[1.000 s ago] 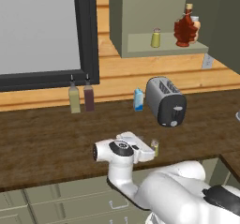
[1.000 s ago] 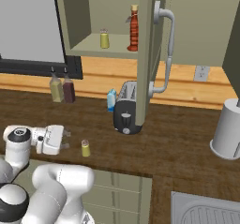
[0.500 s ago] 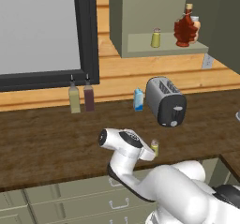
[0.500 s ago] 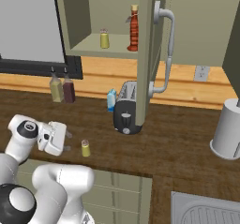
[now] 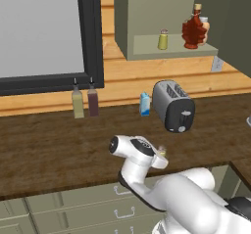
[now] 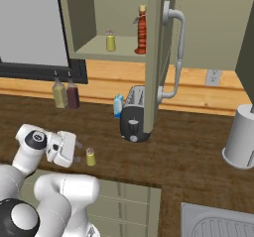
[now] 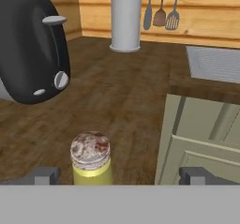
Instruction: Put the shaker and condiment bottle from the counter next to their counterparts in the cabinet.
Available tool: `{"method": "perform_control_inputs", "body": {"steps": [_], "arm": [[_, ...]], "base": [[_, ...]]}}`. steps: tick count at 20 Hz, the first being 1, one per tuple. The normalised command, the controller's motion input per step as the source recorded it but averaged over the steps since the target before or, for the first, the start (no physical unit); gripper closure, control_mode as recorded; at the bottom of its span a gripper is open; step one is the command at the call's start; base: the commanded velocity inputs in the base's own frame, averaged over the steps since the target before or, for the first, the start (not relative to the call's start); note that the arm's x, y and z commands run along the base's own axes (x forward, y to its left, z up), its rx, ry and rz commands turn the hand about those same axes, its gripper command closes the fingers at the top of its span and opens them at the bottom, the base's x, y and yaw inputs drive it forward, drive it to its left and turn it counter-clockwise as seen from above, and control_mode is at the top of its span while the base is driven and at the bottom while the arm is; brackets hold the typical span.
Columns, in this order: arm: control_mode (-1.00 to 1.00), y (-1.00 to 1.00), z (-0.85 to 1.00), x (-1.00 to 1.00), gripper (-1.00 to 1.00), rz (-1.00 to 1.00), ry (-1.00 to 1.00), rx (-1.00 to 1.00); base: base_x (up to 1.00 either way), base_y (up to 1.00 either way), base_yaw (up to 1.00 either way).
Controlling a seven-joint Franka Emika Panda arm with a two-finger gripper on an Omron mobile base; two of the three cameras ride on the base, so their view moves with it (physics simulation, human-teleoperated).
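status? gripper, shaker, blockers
Gripper open, level with shaker, not gripping. Shaker upright on counter near front edge. Toaster behind it, path clear.

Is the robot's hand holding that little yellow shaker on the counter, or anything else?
Nothing is held. The hand is open, its fingertips apart, just short of the shaker, which stands on the counter.

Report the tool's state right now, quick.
Tool: open, holding nothing; the shaker stands just ahead of its fingertips on the counter.
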Motion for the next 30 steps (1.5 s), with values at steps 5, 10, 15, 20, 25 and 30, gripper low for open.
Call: {"method": "perform_control_inputs", "body": {"steps": [5, 10, 15, 20, 25, 30], "arm": [[-1.00, -0.53, -0.06, 0.16, -1.00, 0.00, 0.00, 0.00], [-1.00, -0.10, 0.00, 0.17, -1.00, 0.00, 0.01, 0.04], [-1.00, 0.00, -0.11, 0.07, -1.00, 0.00, 0.02, 0.01], [-1.00, 0.00, -0.30, 0.08, -1.00, 0.00, 0.03, 0.00], [-1.00, 0.00, -0.21, 0.04, -1.00, 0.00, 0.00, 0.00], [-1.00, 0.00, -0.12, 0.02, -1.00, 0.00, 0.00, 0.00]], "base": [[0.00, 0.00, 0.00], [0.00, 0.00, 0.00], [0.00, 0.00, 0.00], [0.00, 0.00, 0.00], [0.00, 0.00, 0.00], [0.00, 0.00, 0.00]]}}
